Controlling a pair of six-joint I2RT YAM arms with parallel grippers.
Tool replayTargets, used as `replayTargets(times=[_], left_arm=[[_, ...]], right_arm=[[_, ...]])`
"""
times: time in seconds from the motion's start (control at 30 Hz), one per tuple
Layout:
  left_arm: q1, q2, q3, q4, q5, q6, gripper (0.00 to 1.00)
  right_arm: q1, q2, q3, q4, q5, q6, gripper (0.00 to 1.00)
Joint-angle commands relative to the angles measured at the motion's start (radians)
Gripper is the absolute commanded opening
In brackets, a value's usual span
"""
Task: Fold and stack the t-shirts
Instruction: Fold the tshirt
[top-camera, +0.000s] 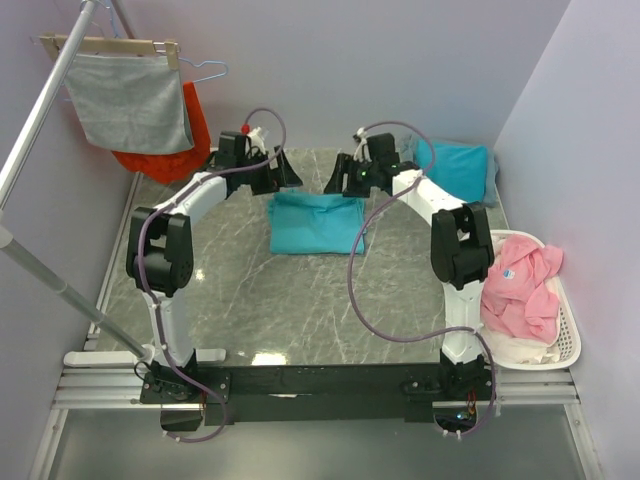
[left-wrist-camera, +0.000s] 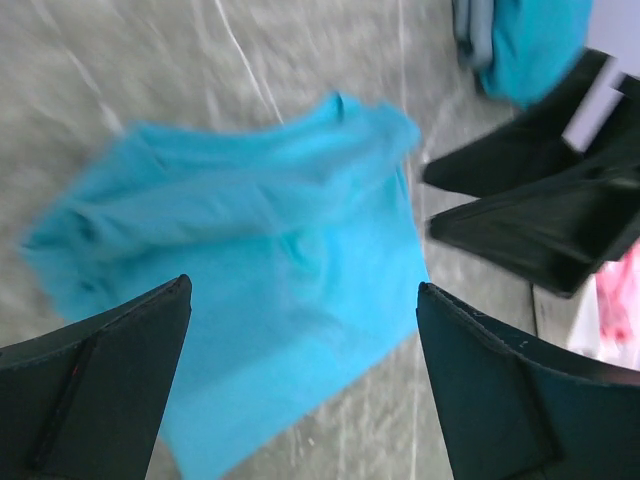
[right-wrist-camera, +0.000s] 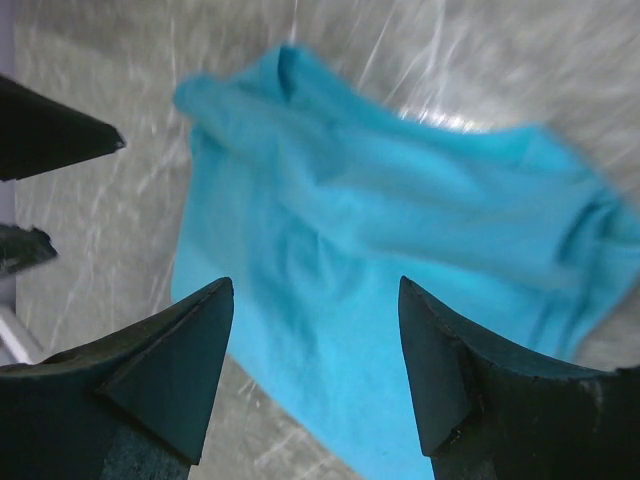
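A turquoise t-shirt (top-camera: 316, 223) lies folded in a rough rectangle on the grey marble table, toward the back middle. It fills the left wrist view (left-wrist-camera: 260, 250) and the right wrist view (right-wrist-camera: 400, 260), blurred. A second turquoise t-shirt (top-camera: 458, 168) lies folded at the back right; its edge shows in the left wrist view (left-wrist-camera: 530, 40). My left gripper (top-camera: 283, 178) is open and empty above the shirt's far left edge. My right gripper (top-camera: 338, 180) is open and empty above its far right edge. Neither touches the cloth.
A white basket (top-camera: 570, 340) with pink and white garments (top-camera: 520, 285) stands at the right edge. A grey cloth (top-camera: 130, 100) and an orange-red garment (top-camera: 165, 150) hang on a rack at the back left. Metal poles (top-camera: 50, 100) cross the left side.
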Motion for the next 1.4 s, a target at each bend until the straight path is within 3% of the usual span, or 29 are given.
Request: replayTargets(times=[0.0,0.27,0.4,0.67,0.87,1.17,1.37], left_arm=[[-0.032,-0.002,-0.043,0.009,0.111,0.005,0.99],[-0.042,0.108,0.017,0.049,0.100,-0.011,0.99],[-0.041,0.207,0.163,-0.013,0.102,0.009,0.99],[-0.023,0.345,0.305,0.010,0.072,0.003,0.99],[0.013,0.400,0.313,0.012,0.056,-0.005,0.99],[0.034,0.313,0.166,0.099,0.022,0.003,0.99],[0.030,0.285,0.216,0.133,0.082,-0.014,0.99]], right_arm=[[0.017,-0.036,-0.036,-0.021,-0.030,0.001,0.73],[0.016,0.089,0.086,-0.056,-0.014,-0.027,0.73],[0.004,0.197,0.249,-0.116,-0.021,-0.018,0.73],[-0.028,0.321,0.431,-0.133,0.007,-0.011,0.73],[-0.064,0.406,0.527,-0.147,0.007,0.010,0.74],[-0.130,0.294,0.351,-0.065,0.049,-0.010,0.74],[-0.113,0.133,0.210,0.017,0.020,-0.043,0.74]])
